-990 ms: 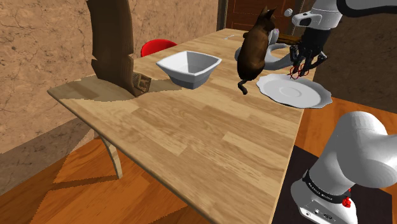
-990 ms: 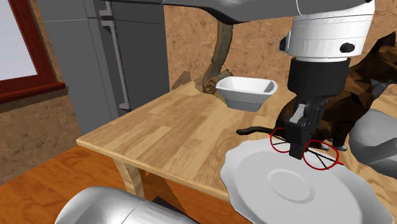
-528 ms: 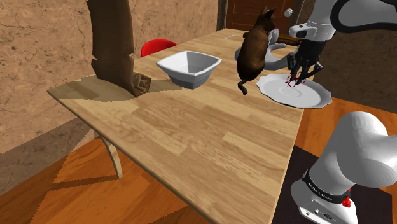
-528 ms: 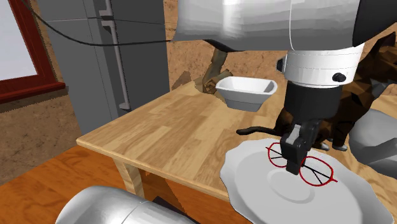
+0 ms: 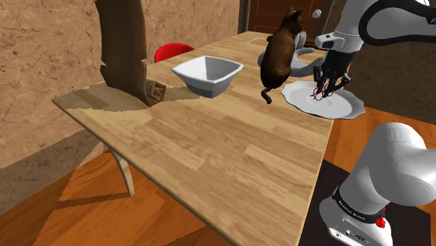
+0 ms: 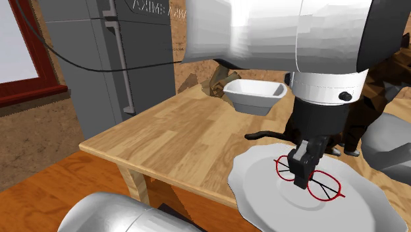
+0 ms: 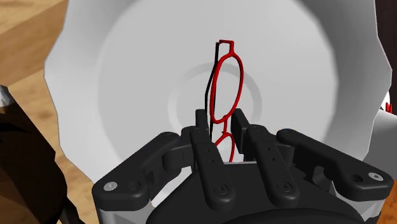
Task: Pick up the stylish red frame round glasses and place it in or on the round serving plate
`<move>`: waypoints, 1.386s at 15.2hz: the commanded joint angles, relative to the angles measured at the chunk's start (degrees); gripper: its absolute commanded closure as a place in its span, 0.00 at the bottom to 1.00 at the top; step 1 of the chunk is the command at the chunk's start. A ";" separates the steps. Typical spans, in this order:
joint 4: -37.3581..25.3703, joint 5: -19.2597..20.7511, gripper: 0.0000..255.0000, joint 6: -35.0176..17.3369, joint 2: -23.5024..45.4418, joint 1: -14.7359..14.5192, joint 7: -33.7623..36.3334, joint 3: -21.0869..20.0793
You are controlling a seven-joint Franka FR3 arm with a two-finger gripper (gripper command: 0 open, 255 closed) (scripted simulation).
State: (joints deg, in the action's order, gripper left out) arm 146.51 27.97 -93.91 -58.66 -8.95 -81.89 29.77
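The red round-framed glasses are clasped at the bridge between the black fingers of my gripper, which is shut on them. They hang edge-on just above the middle of the white round plate with its wavy rim. In the shoulder view the gripper holds the glasses low over the plate at the table's far right. From the second exterior view the glasses sit close above the plate beneath the gripper.
A brown cat figure stands just beside the plate, with a grey vessel behind it. A white square bowl, a red object and a wooden trunk-like piece stand further along. The plate lies near the table's edge.
The gripper has come down and moved from the plate's far rim to over its middle, carrying the glasses with it. Its grip has stayed shut.
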 commanded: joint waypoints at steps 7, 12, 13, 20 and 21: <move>0.01 0.00 0.00 -0.01 0.00 0.00 0.00 0.00; -5.79 -2.20 0.00 4.86 1.02 -0.86 -0.44 -2.38; -7.39 -2.72 0.00 6.11 1.40 -1.08 -0.57 -2.94; -7.39 -2.73 0.00 6.11 1.41 -1.07 -0.57 -2.94; -7.39 -2.73 0.00 6.11 1.41 -1.07 -0.57 -2.94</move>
